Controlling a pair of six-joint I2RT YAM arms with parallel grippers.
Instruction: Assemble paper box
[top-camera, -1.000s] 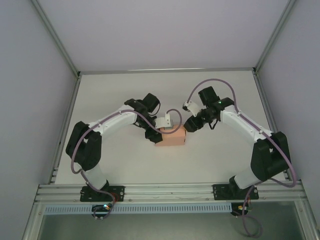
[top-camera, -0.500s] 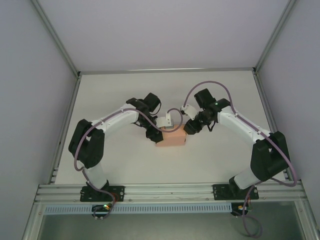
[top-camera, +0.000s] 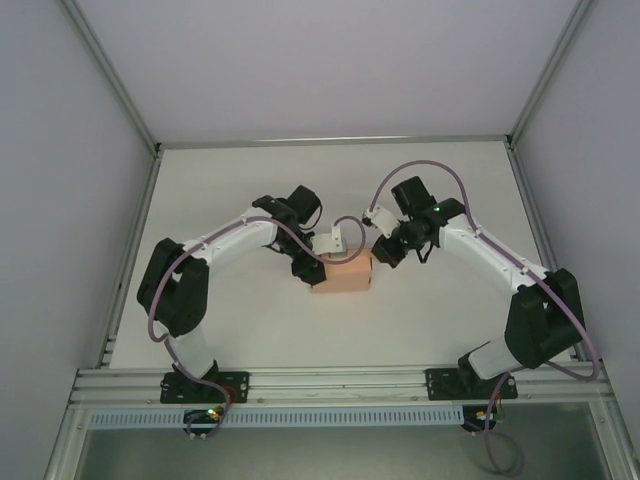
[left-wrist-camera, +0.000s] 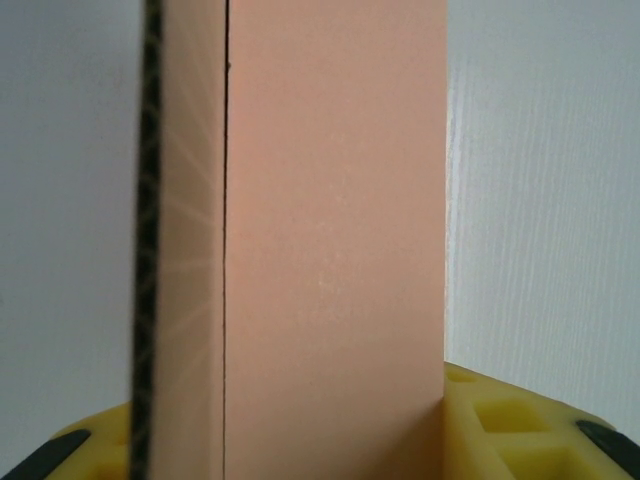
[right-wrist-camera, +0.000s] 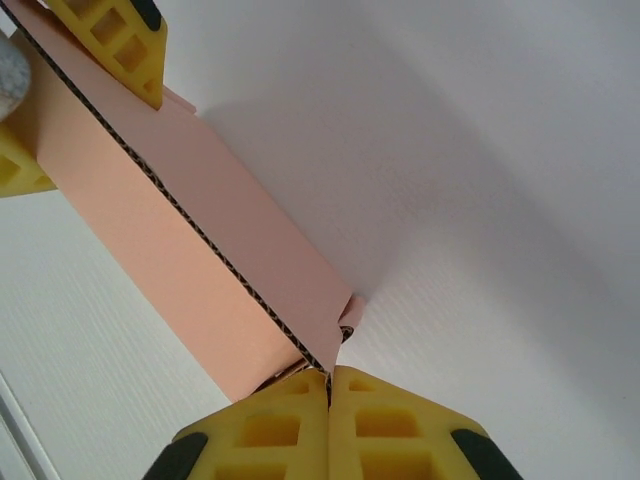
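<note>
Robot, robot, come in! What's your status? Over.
Left gripper clamped on one end of paper box. Right gripper shut, tips at its other corner. No obstruction seen. Over.

Def a robotics lab cell imo: white table (top-camera: 250, 330) boxed in w/ plain grey walls (top-camera: 330, 70), alu extrusion frame (top-camera: 340, 382) along the near edge, left arm (top-camera: 225, 240) + right arm (top-camera: 490, 255) bolted to it.
</note>
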